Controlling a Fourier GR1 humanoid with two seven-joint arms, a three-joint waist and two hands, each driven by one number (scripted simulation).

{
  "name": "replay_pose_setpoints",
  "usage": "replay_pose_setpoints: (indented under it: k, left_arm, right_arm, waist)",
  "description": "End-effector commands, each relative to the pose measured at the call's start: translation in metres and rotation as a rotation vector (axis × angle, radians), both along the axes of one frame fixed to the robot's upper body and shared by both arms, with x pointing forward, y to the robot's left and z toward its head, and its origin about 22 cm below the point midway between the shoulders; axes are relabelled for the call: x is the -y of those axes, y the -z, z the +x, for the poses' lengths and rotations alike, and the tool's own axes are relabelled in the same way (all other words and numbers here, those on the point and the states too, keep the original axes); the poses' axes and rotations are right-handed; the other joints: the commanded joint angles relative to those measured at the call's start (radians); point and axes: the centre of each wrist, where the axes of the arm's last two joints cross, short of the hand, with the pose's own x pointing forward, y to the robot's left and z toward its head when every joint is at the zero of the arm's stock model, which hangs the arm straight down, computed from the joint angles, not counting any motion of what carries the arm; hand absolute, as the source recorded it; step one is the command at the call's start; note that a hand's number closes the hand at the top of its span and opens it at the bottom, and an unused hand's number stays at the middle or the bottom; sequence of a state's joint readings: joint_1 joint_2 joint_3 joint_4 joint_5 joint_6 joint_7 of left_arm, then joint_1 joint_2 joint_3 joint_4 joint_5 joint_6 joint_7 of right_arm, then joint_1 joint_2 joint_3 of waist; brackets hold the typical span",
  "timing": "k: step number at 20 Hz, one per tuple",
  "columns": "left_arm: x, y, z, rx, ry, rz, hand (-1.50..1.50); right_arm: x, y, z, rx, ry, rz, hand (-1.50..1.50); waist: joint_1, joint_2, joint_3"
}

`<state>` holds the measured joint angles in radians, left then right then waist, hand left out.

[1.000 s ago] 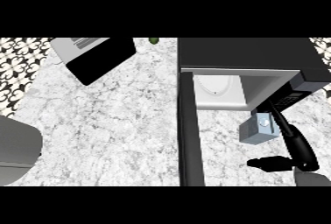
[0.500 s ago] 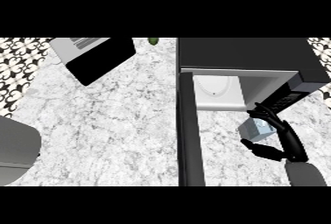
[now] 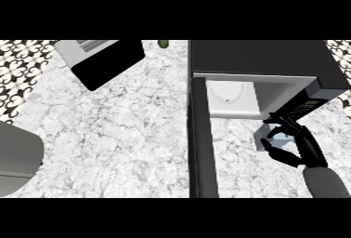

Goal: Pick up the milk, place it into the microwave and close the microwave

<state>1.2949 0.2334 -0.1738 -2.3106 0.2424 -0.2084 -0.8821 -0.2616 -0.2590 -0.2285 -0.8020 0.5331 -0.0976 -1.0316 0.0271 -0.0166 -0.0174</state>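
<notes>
The robot's black right hand (image 3: 296,145), at about four o'clock, has its fingers curled round the small pale blue-grey milk carton (image 3: 269,138) just outside the open black microwave (image 3: 260,60), and the carton might bump the microwave's front edge.
</notes>
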Motion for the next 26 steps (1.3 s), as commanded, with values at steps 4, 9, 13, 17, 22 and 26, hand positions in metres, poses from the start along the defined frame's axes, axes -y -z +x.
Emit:
replay_pose_setpoints:
  k: [4,9,13,17,22,26]
  left_arm:
    - [-0.003,0.002,-0.003,0.007,0.009,-0.007,-1.5]
    - [-0.004,0.004,-0.005,-0.004,0.028,-0.015,-1.5]
    - [-0.01,0.004,-0.001,0.0,0.034,-0.01,-1.5]
    - [-0.006,0.003,0.002,-0.004,0.031,-0.027,-1.5]
    - [-0.007,0.007,0.001,-0.013,0.016,-0.033,-1.5]
    - [-0.016,0.01,-0.008,-0.013,-0.024,-0.02,-1.5]
  right_arm:
    - [0.009,0.018,-0.004,-0.02,0.025,-0.051,1.5]
    - [-0.009,0.04,-0.017,-0.07,0.093,0.03,1.5]
    - [-0.027,0.043,-0.012,-0.083,0.111,0.155,1.5]
    - [-0.016,0.032,-0.001,-0.044,0.051,0.185,1.5]
    - [-0.041,0.03,0.003,-0.065,-0.103,0.301,1.5]
    - [-0.072,0.001,0.023,-0.019,-0.112,0.234,1.5]
  waist:
    - [0.006,0.022,0.02]
    - [0.018,0.025,0.021]
    - [0.012,0.025,0.021]
    - [0.011,0.027,0.021]
    - [-0.006,0.018,0.019]
    - [-0.021,0.009,0.016]
